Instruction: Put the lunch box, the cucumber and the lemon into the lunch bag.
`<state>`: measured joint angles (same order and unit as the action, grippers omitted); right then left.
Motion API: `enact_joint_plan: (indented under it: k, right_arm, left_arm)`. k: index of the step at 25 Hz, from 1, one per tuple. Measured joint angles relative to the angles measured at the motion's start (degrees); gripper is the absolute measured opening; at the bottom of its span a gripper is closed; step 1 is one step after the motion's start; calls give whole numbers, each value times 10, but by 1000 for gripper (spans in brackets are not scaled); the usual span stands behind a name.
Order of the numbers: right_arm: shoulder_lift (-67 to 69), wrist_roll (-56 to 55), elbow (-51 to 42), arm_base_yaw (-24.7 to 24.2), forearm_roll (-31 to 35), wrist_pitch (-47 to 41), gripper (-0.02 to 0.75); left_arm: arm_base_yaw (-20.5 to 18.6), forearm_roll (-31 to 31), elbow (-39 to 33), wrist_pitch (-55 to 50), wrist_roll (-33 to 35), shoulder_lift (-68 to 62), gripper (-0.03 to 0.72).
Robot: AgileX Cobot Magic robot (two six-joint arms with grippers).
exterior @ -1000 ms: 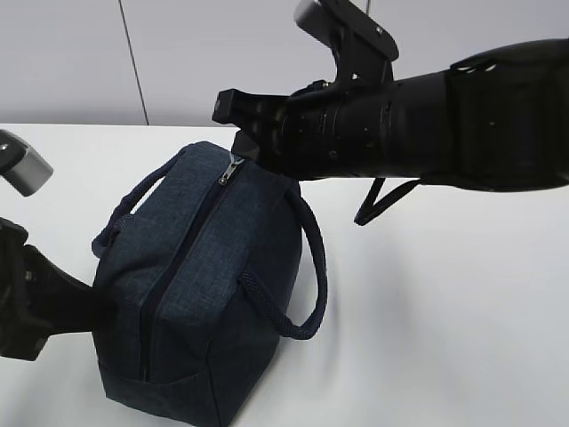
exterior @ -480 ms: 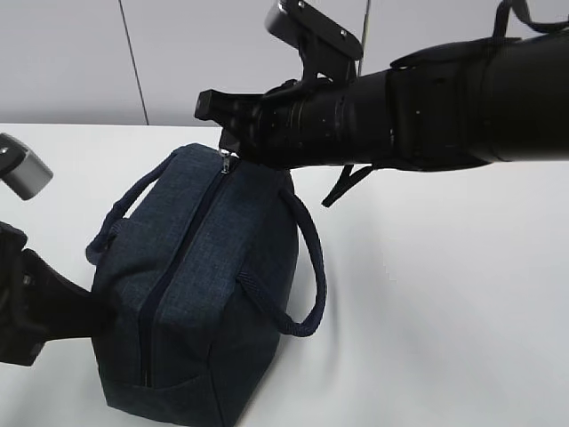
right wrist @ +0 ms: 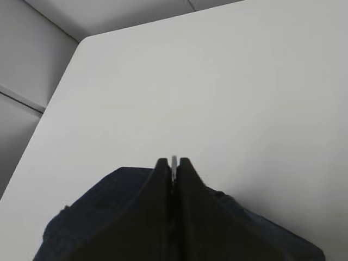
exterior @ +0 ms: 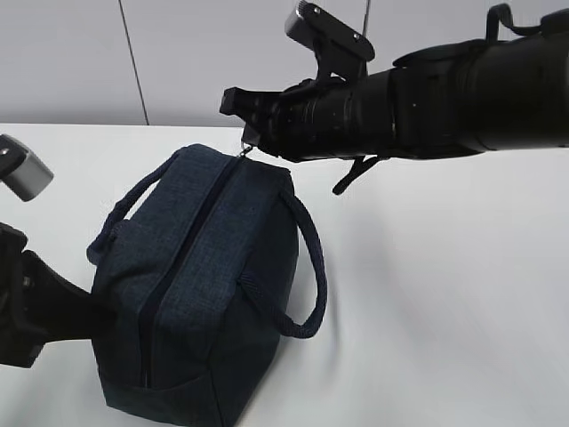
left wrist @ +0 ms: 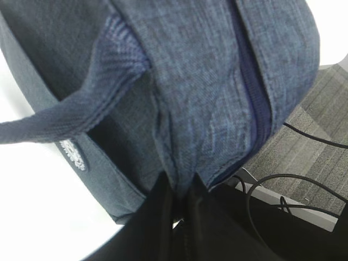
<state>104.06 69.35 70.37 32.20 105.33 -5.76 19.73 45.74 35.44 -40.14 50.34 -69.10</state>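
Both grippers are clamped onto the lunch bag (exterior: 200,285), one at each end.

The navy bag stands on the white table (exterior: 444,294), its zipper run closed along the top and a loop handle (exterior: 307,267) hanging down each side. The right gripper (exterior: 252,140) has its fingers pressed together on the silver zipper pull (exterior: 246,150) at the far end. The left gripper (left wrist: 179,215) pinches a fold of the bag's fabric at the near end, low down.
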Motion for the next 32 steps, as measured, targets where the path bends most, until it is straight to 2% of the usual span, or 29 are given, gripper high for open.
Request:
enact_joint_plan:
  k: [11, 32]
  right_arm:
    - [44, 7, 30, -29, -1, -19, 0]
    - [97, 8, 48, -49, -1, -36, 0]
  left_arm:
    - [0, 0, 0, -4, 0, 0, -6]
    - [0, 0, 0, -9, 0, 0, -6]
